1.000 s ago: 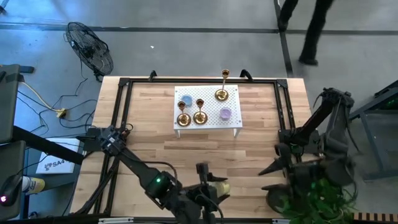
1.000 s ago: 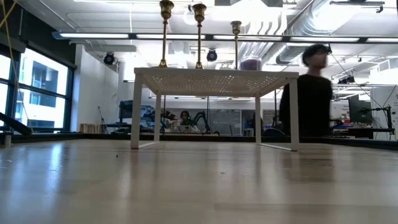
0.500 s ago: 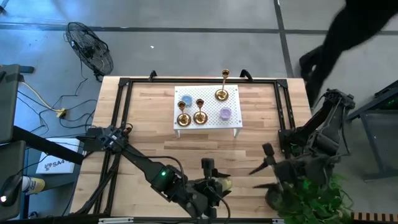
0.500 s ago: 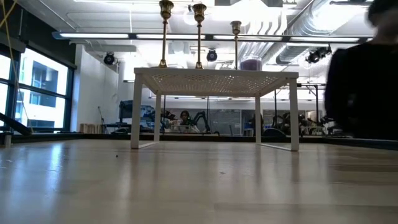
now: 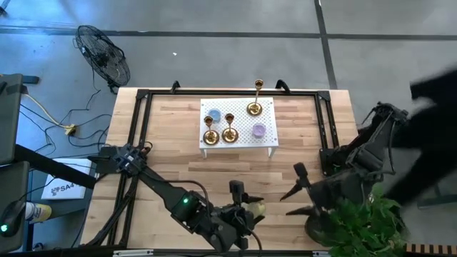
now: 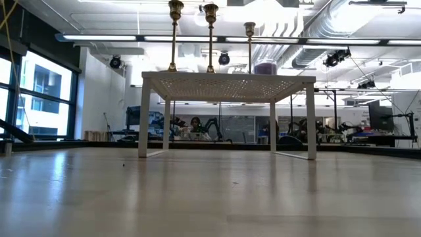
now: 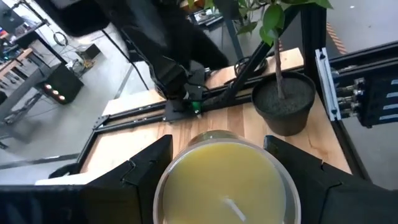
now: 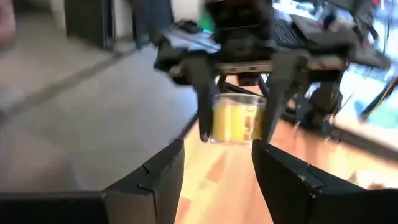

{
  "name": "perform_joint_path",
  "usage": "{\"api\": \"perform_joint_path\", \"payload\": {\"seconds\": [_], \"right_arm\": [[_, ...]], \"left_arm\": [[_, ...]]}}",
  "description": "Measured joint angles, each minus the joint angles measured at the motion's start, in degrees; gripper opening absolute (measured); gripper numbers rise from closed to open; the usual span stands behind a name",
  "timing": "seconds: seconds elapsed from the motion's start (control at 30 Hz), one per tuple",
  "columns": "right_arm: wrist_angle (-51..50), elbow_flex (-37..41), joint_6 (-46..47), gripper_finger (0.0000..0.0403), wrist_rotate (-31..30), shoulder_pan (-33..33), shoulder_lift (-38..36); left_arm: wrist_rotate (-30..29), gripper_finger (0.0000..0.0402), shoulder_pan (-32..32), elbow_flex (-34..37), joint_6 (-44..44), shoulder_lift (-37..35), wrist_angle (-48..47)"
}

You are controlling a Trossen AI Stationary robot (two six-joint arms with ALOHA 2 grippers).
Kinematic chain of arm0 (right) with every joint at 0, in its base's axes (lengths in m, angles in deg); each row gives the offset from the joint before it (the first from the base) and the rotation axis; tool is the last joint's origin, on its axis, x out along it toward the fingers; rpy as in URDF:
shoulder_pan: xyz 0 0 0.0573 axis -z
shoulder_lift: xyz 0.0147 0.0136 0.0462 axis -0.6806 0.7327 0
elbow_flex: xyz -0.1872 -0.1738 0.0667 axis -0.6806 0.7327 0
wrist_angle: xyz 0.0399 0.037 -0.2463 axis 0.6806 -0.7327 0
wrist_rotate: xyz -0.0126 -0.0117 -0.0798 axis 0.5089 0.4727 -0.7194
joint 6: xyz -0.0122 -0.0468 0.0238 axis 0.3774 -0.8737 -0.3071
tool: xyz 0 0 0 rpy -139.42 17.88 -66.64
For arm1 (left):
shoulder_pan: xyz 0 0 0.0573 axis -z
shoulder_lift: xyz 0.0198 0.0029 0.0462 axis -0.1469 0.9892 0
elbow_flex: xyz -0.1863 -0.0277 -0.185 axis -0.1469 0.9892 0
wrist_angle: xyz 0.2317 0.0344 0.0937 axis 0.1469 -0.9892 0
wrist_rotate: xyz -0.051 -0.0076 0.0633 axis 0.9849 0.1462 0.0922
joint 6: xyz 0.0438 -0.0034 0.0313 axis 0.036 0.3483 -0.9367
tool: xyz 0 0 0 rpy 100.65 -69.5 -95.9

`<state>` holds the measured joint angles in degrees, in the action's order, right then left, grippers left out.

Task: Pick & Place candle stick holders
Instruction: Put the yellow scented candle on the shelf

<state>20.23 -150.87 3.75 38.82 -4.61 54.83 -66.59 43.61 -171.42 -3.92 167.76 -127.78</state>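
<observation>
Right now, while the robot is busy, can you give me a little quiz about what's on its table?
1. True or false: the three shiny gold candlestick holders all stand on the small white perforated metal stand.
2. What is the left gripper holding near the table's front edge?
3. Pick one. The right gripper, beside the green potted plant, is:
A) open, holding nothing
B) shut on a gold holder
C) shut on a blue cup

Key
1. True.
2. A yellow candle in a clear glass jar.
3. A.
</observation>
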Motion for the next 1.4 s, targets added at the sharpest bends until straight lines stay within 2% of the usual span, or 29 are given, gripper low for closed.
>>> {"api": "perform_joint_path", "payload": {"seconds": [0.07,0.2,0.4,0.5,0.7,0.83,0.97,1.13,1.3,1.4], "right_arm": [[-1.0,0.0,-5.9,0.0185,-0.4,-0.6,0.7],[-4.0,0.0,-12.9,0.0184,-1.6,-1.2,2.1],[-8.5,0.0,-14.0,0.0182,-1.3,-1.0,2.6],[-9.5,0.0,-13.8,0.0181,-1.4,-0.7,2.6],[-10.6,0.0,-14.6,0.0181,-3.0,-0.5,2.8],[-11.8,0.0,-18.3,0.0181,-4.6,-1.0,3.5],[-12.2,0.0,-22.4,0.0181,-10.0,-2.4,5.5],[-11.2,0.0,-24.4,0.0181,-22.0,-2.9,8.7],[-10.8,0.0,-24.5,0.0181,-23.5,-3.0,9.8],[-11.2,0.0,-24.1,0.0181,-26.8,-3.5,10.0]], "left_arm": [[1.7,0.0222,-0.4,0.0,1.0,0.0,-0.1],[9.1,0.0222,-1.7,0.0,4.6,-0.1,-2.0],[20.6,0.0222,-4.5,0.0,12.7,-0.6,-9.7],[26.2,0.0222,-6.8,0.0,15.0,-1.2,-10.4],[28.5,0.0222,-9.9,0.0,14.8,-1.6,-9.5],[29.7,0.0222,-10.1,0.0,14.4,-1.7,-6.6],[32.7,0.0222,-10.4,0.0,14.6,-1.7,-5.6],[32.7,0.0222,-10.4,0.0,14.9,-1.7,-5.9],[33.2,0.0222,-10.4,0.0,15.7,-1.7,-6.0],[33.2,0.0222,-10.4,0.0,15.7,-1.7,-6.4]]}}
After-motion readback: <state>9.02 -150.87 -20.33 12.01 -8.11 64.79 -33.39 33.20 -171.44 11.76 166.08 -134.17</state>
